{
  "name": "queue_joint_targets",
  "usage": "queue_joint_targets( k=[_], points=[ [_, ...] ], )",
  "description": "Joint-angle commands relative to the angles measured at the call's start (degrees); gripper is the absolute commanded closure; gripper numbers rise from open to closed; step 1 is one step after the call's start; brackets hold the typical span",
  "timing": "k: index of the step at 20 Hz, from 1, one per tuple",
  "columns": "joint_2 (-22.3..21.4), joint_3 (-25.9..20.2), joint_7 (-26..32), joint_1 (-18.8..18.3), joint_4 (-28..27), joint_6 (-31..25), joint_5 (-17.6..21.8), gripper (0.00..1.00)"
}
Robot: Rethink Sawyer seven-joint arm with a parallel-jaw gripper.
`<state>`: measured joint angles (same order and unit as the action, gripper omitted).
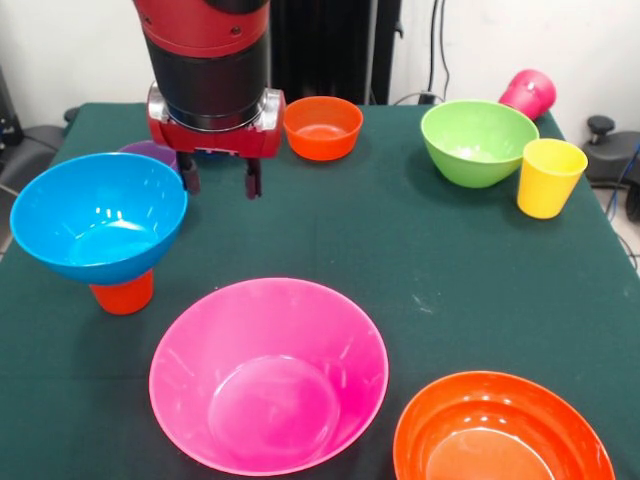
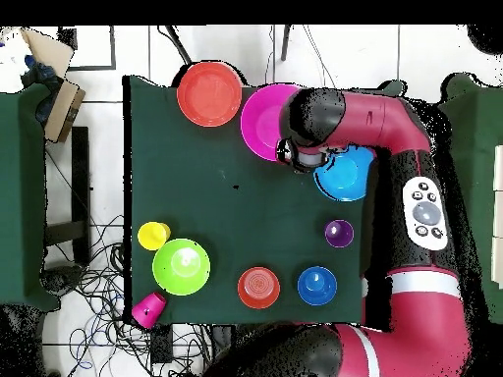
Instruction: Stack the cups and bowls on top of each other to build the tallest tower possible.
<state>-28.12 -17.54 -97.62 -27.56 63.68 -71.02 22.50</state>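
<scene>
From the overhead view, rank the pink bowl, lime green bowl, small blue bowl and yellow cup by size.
1. pink bowl, partly hidden under the arm
2. lime green bowl
3. small blue bowl
4. yellow cup

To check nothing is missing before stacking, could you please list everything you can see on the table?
pink bowl: one, pink, near middle in the front view
large orange bowl: one, orange, near right corner
medium blue bowl: one, blue, left, resting on the orange cup
orange cup: one, orange, under that bowl
purple cup: one, purple, behind it
small orange bowl: one, orange, far middle
small blue bowl: one, blue, seen only overhead
lime bowl: one, green, far right
yellow cup: one, yellow, upright beside it
magenta cup: one, magenta, on its side, far corner
table: one, dark green
arm: one, red and black
pincer: one, open, empty
</scene>
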Motion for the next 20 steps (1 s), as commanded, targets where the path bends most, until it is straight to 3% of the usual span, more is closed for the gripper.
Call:
queue_joint_targets(
  k=[1, 15, 20],
  points=[
    [4.12, 0.4, 4.94, 2.36, -1.56, -0.54, 5.38, 0.0],
    [4.57, 2.15, 2.73, 4.57, -0.97, 2.06, 5.84, 0.0],
    [5.5, 2.81, 4.32, 5.68, -2.76, 0.33, 6.03, 0.0]
  ],
)
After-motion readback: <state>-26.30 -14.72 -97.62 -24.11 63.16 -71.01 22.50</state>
